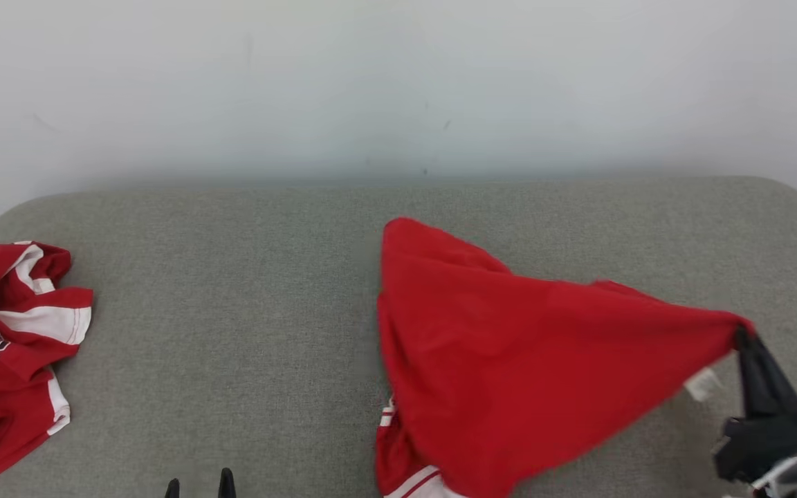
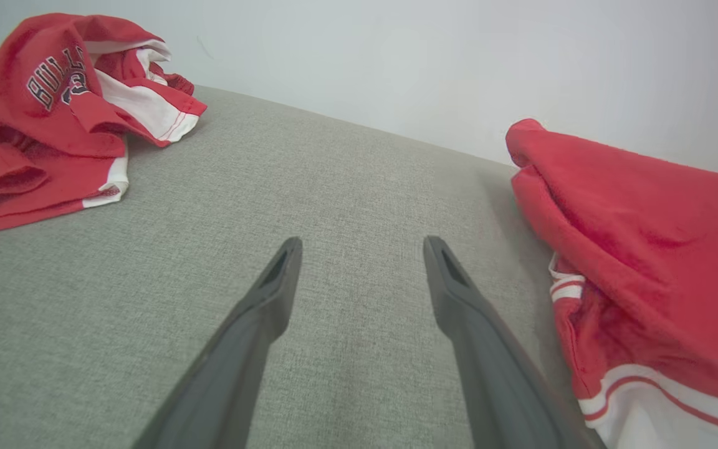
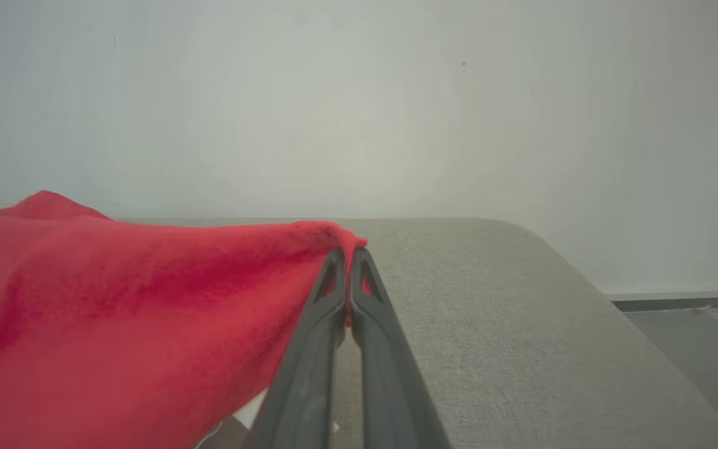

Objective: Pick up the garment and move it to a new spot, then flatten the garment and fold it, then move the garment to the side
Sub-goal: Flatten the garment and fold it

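The garment (image 1: 509, 360) lies right of centre on the grey padded surface (image 1: 232, 290). Its red cloth is drawn into a taut point at the right, where the right gripper (image 1: 742, 337) pinches a corner between closed fingers and holds it raised off the surface. A white label (image 1: 701, 382) hangs under that raised edge, and red-and-white striped trim (image 1: 409, 482) shows at the near side. The left gripper (image 2: 362, 246) sits at the near edge, left of the garment and apart from it, its fingers spread wide with nothing between them. A second red shirt (image 1: 11, 346) with a printed logo lies crumpled at the left edge, well apart.
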Controlling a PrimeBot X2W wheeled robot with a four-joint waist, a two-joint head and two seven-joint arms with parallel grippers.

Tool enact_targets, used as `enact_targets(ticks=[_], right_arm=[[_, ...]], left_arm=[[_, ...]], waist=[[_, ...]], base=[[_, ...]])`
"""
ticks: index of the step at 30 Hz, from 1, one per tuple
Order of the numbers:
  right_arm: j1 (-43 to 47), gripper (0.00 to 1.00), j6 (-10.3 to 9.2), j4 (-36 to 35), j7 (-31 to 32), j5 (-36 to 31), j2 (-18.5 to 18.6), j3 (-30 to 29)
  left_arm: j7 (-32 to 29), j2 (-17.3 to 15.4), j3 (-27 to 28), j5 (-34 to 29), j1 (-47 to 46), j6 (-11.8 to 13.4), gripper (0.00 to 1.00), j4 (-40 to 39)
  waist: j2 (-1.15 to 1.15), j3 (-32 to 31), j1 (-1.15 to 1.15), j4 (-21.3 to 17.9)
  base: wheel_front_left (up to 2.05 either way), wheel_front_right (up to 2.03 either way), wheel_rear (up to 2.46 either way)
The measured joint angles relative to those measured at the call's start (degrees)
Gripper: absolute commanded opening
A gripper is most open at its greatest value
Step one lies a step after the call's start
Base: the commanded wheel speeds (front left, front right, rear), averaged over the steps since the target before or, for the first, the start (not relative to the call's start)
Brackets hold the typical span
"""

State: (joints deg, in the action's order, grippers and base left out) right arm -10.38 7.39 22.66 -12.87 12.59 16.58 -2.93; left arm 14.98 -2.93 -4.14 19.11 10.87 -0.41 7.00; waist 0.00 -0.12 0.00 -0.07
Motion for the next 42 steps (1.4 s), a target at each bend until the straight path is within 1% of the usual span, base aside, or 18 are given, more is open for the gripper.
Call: enact_targets(ticks=[3, 6, 10, 11, 12, 16, 22, 31, 35, 38, 42], right_arm=[[3.2, 0.0, 0.0, -0.7, 0.8, 0.0, 0.9, -4.6], [6.0, 0.0, 0.0, -2.1, 1.7, -0.4, 0.3, -8.2], [8.3, 0.0, 0.0, -2.9, 3.1, -1.4, -1.1, -9.8], [8.6, 0.1, 0.0, -2.9, 3.3, -2.1, -1.6, -10.0], [8.8, 1.0, 0.01, -2.9, 3.5, -3.2, -1.9, -9.9], [8.6, 1.0, 0.01, -4.0, 2.2, -5.8, -3.6, -10.6], [7.5, 1.0, 0.0, -6.7, -0.3, -7.7, -5.4, -10.8], [7.2, 1.0, 0.0, -7.9, -2.1, -7.3, -9.9, -6.8], [7.8, 1.0, 0.01, -12.6, -2.3, -6.4, -11.6, -4.0], [9.7, 1.0, 0.0, -14.0, -2.3, -6.3, -12.7, -2.6], [10.6, 1.0, 0.0, -13.9, -2.3, -6.1, -13.4, -1.1]], left_arm=[[0.0, 0.0, -0.6, 0.1, -0.2, 0.0, 1.0, 0.2], [0.0, 0.0, -0.4, 0.1, -0.2, -0.2, 1.0, 0.4], [0.0, 0.0, 0.2, 0.4, -0.2, -0.4, 1.0, 0.7], [0.0, 0.0, 0.2, 0.5, -0.1, -0.5, 1.0, 0.9], [0.0, 0.0, 0.2, 0.6, -0.1, -0.6, 1.0, 1.0], [0.0, 0.0, 0.3, 0.8, -0.2, -0.7, 1.0, 1.4], [0.0, 0.0, 0.4, 0.7, -0.4, -1.3, 1.0, 1.8], [0.0, 0.0, -0.4, 0.4, -1.5, -2.6, 1.0, 3.2], [0.0, 0.0, -1.4, 0.1, -1.9, -2.9, 1.0, 4.0], [0.0, 0.0, -2.7, -0.5, -2.5, -3.5, 1.0, 5.2], [0.0, 0.0, -5.0, -2.1, -4.2, -4.4, 1.0, 7.2]], waist=[[0.0, 0.3, 0.0, -0.3], [0.0, 0.4, 0.0, -0.3], [0.0, 0.6, 0.0, -0.7], [0.0, 0.6, 0.0, -0.8], [0.0, 0.6, 0.0, -0.9], [0.0, 0.4, 0.0, -1.2], [0.0, 0.0, 0.0, -1.7], [0.0, 0.5, 0.0, -2.6], [0.0, 0.8, 0.0, -3.1], [0.0, 0.9, 0.0, -3.6], [0.0, 0.9, 0.0, -4.2]], base=[[0.0, 0.0, 0.0], [0.0, 0.0, 0.0], [0.0, 0.0, 0.0], [0.0, 0.0, 0.0], [0.0, 0.0, 0.0], [0.0, 0.0, 0.0], [0.0, 0.0, 0.0], [0.0, 0.0, 0.0], [0.0, 0.0, 0.0], [0.0, 0.0, 0.0], [0.0, 0.0, 0.0]])
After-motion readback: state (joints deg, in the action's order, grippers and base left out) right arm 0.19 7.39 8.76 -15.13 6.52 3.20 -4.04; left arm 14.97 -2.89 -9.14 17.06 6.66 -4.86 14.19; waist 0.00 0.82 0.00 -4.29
